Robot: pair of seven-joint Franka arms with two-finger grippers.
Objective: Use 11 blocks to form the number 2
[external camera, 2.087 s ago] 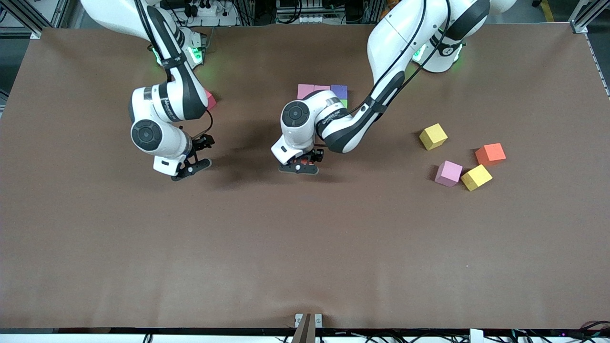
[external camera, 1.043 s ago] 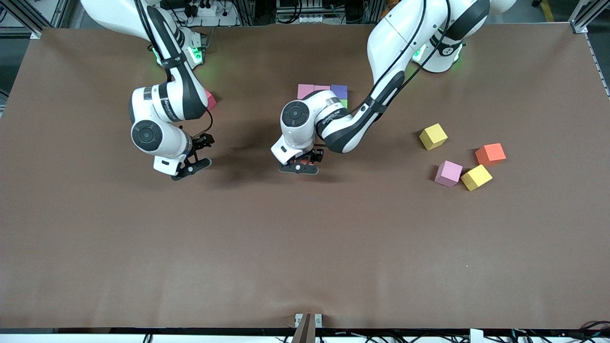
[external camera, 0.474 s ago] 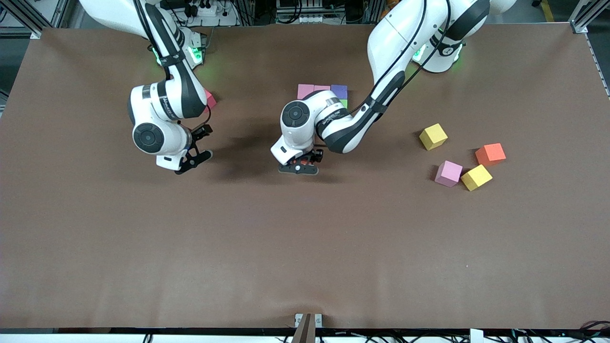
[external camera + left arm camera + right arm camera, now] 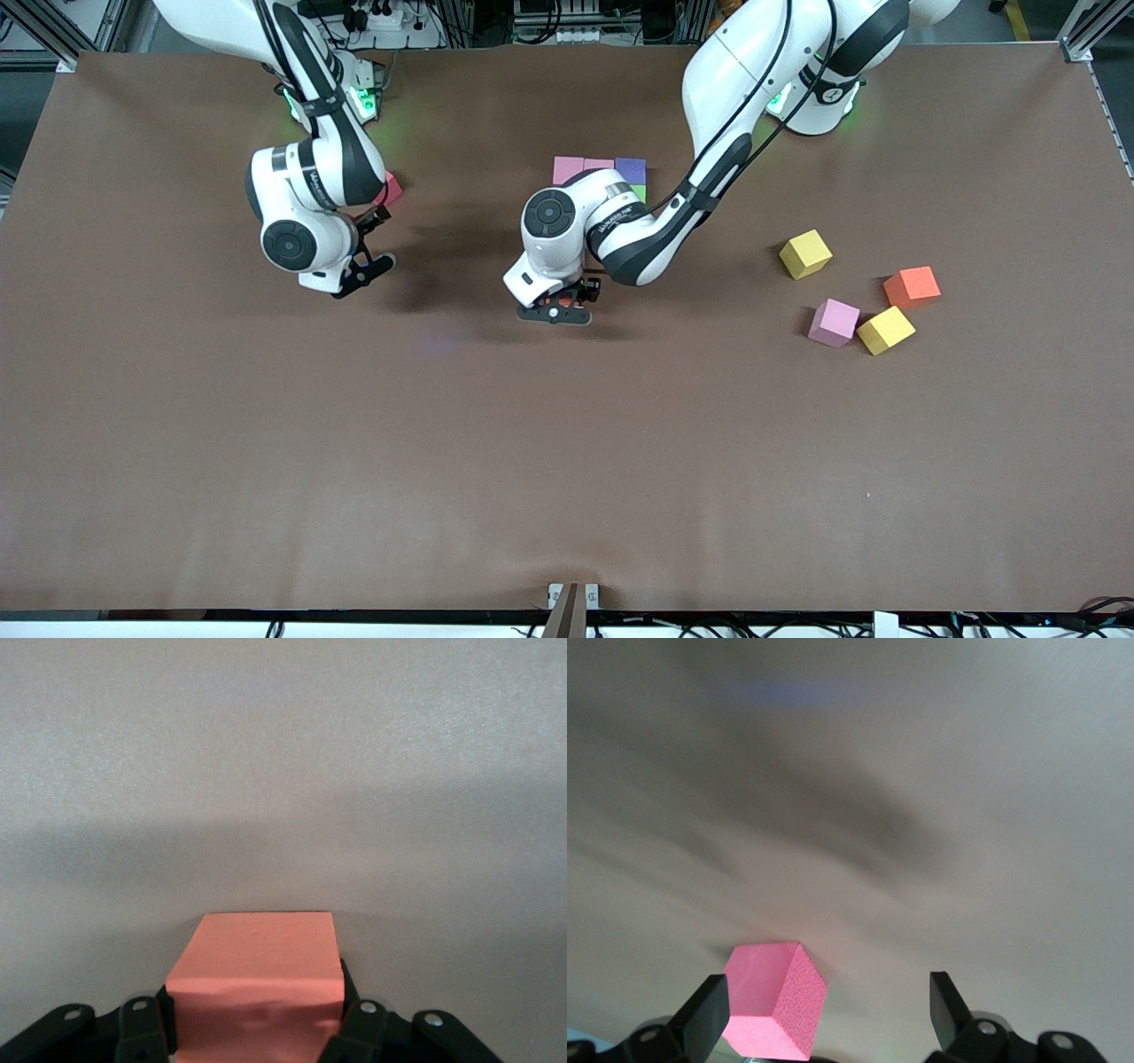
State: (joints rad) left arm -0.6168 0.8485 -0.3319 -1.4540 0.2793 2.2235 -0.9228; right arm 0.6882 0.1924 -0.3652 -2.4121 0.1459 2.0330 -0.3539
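A short row of blocks (image 4: 599, 167) lies on the counter (image 4: 567, 461) midway between the arms' bases, seemingly with another block tucked against it under the left arm. Four loose cubes (image 4: 855, 292) sit clustered toward the left arm's end, nearer the front camera. One block (image 4: 391, 187) lies beneath the right arm.

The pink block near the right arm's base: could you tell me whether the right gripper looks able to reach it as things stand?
Probably yes. The right gripper is open and empty, close beside the pink block, with only bare table around it. The left gripper, shut on a red block, is well clear.
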